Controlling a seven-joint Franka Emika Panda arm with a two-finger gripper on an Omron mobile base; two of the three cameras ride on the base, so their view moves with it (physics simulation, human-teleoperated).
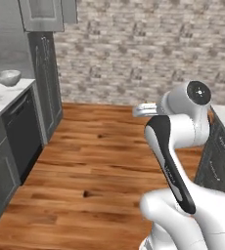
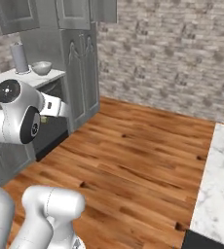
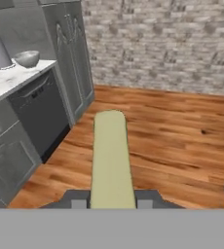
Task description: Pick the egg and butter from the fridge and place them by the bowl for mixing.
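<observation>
While the hand (image 3: 112, 203) grips the butter (image 3: 111, 160), the bowl (image 3: 27, 58) sits on the far counter (image 3: 7, 82)

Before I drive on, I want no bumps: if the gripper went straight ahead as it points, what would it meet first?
Probably nothing near: the gripper, shut on the olive-yellow butter stick, points over open wooden floor toward the far stone-brick wall. The dark grey cabinet stands off to one side. Depth is unclear.
</observation>
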